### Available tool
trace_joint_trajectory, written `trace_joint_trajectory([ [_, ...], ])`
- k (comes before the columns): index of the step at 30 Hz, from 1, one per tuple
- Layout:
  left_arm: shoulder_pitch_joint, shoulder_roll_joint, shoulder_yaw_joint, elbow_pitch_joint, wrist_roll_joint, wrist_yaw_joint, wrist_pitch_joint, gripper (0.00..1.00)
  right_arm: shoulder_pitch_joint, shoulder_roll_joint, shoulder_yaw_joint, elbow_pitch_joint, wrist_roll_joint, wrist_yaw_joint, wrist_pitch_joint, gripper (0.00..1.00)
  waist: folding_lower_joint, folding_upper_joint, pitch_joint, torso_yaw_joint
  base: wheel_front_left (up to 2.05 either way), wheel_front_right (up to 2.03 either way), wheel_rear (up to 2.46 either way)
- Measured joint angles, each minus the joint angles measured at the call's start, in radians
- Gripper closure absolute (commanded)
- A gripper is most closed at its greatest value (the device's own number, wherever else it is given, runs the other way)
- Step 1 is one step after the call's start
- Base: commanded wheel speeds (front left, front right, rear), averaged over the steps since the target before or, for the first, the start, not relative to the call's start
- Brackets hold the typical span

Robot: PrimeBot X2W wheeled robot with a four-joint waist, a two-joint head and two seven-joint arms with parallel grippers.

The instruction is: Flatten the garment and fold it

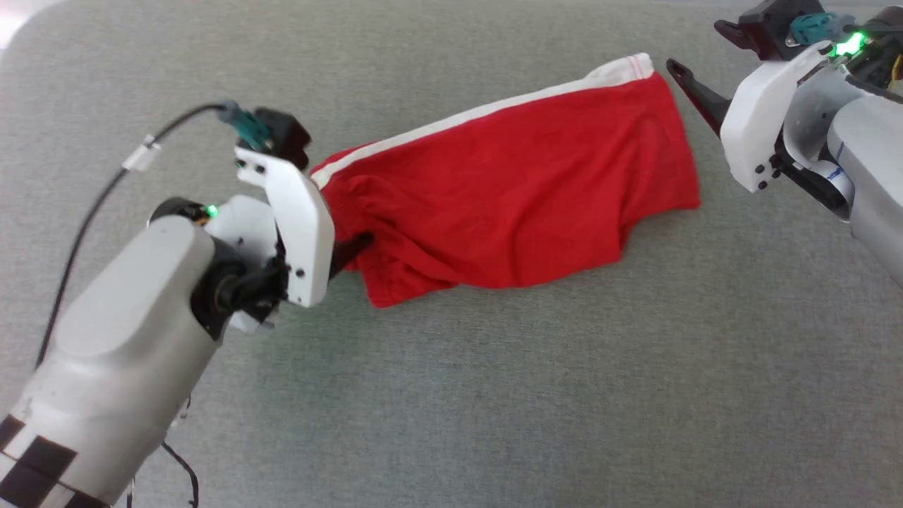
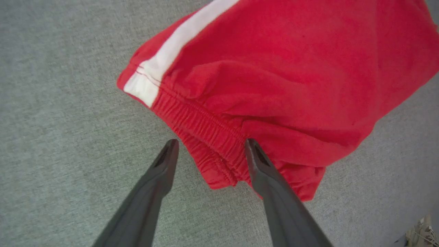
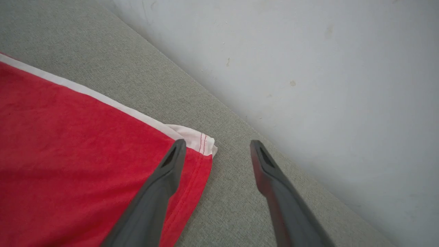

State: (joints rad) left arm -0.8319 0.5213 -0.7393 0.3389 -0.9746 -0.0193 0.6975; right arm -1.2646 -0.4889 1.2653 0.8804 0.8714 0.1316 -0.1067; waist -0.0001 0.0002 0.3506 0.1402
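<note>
- Located the garment [image 1: 515, 190] lying on the grey fabric surface [image 1: 494, 395] at mid-frame in the head view, running from 8 o'clock to 1 o'clock.
- Found it red, rumpled and unfolded, with creases toward the 8 o'clock end and a loose lobe hanging toward 5 o'clock.
- Noted a white stripe [image 1: 494, 106] along the 12 o'clock edge, ending in a white hem corner [image 3: 200, 140] at 1 o'clock.
- Noted the gathered waistband [image 2: 202, 123] bunched at the 8 o'clock end.
- Observed the left gripper [image 2: 212, 142] at that 8 o'clock end, jaws released and spread wide, astride the bunched waistband; nothing clamped.
- Recorded one finger [image 2: 260, 168] over the waistband fabric, the other over bare surface at 9 o'clock of it, as seen from the left wrist.
- Observed the right gripper [image 3: 217, 143] at the 1 o'clock end, jaws likewise released, grasping nothing.
- Recorded one finger [image 3: 164, 178] over the red hem just beside the white corner, the other over bare surface at 3 o'clock of it; cannot tell contact with the cloth.
- Noted a pale wall [image 3: 325, 68] bordering the surface beyond the right gripper.
- Noted a black cable [image 1: 92, 212] trailing from the left wrist toward 7 o'clock.
</note>
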Motion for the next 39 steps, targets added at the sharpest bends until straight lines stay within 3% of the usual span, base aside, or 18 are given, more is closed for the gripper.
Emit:
trace_joint_trajectory([
  [10, -0.037, -0.016, -0.068, 0.069, 0.061, -0.034, 0.014, 0.0, -0.002, -0.005, 0.007, -0.009, 0.02, 0.0, 0.059, 0.0, 0.0, 0.0, 0.034, -0.034, 0.0, 0.0, 0.0],
  [11, -0.04, -0.02, -0.067, 0.071, 0.061, -0.034, 0.003, 0.71, -0.003, -0.012, 0.007, -0.02, 0.024, 0.0, 0.085, 0.0, 0.0, 0.0, 0.038, -0.033, 0.0, 0.0, 0.0],
  [12, -0.043, -0.025, -0.067, 0.074, 0.061, -0.041, -0.005, 1.0, -0.006, -0.02, 0.009, -0.033, 0.028, 0.0, 0.116, 0.0, 0.0, 0.0, 0.04, -0.031, 0.0, 0.0, 0.0],
  [23, -0.087, -0.092, -0.099, 0.058, 0.066, -0.086, -0.057, 1.0, -0.089, -0.115, 0.012, -0.169, 0.105, 0.0, 0.621, 0.0, 0.0001, 0.0, 0.067, 0.032, 0.0, 0.0, 0.0],
  [26, -0.102, -0.102, -0.104, 0.051, 0.066, -0.093, -0.066, 1.0, -0.105, -0.121, 0.012, -0.171, 0.123, 0.0, 0.696, 0.0, 0.0002, 0.0, 0.085, 0.05, 0.0, 0.0, 0.0],
  [39, -0.155, -0.14, -0.123, 0.026, 0.065, -0.105, -0.124, 1.0, -0.099, -0.129, -0.017, -0.117, 0.151, 0.0, 0.671, 0.0, -0.0003, 0.0, 0.17, 0.121, 0.0, 0.0, 0.0],
])
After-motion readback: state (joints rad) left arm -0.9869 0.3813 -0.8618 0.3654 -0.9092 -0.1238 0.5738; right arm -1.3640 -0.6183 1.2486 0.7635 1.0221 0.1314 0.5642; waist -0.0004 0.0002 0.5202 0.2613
